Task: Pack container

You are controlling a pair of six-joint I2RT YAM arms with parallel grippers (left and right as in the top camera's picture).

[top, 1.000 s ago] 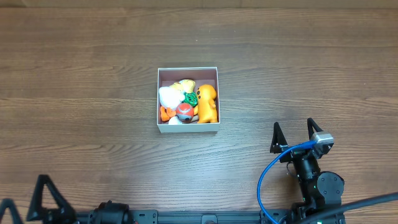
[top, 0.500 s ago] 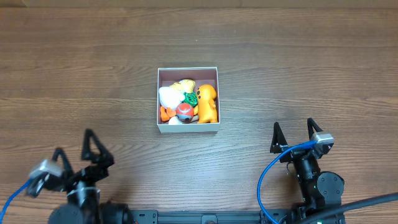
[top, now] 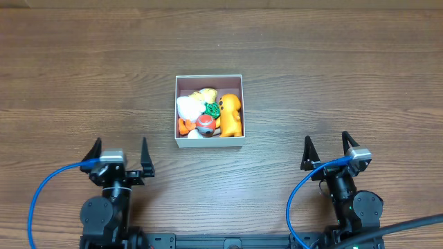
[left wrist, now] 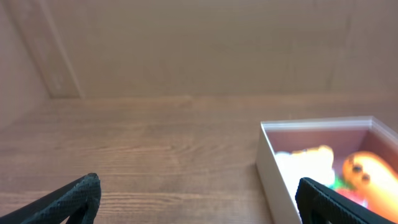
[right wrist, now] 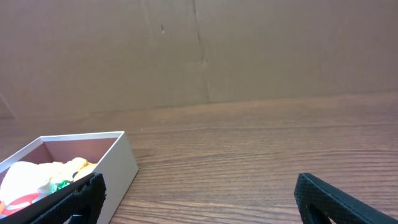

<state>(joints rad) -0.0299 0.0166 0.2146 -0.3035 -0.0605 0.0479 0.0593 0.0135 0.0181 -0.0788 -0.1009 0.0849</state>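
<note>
The container [top: 209, 78] is a shallow square white-walled box in the middle of the table, holding several toys: an orange figure [top: 231, 115], a white one, a green one and a red-and-white ball [top: 205, 124]. It also shows at the right of the left wrist view [left wrist: 272, 165] and at the left of the right wrist view [right wrist: 123, 162]. My left gripper [top: 118, 152] is open and empty at the front left, short of the box. My right gripper [top: 326, 149] is open and empty at the front right.
The brown wooden table [top: 346, 76] runs all round the box. A plain brown board wall [right wrist: 249, 50] stands at the far edge. Blue cables loop from both arms at the front.
My left arm has swung in from the front-left corner and now points level toward the far edge, left of the box, with its gripper open. The right arm and the box have not moved.
</note>
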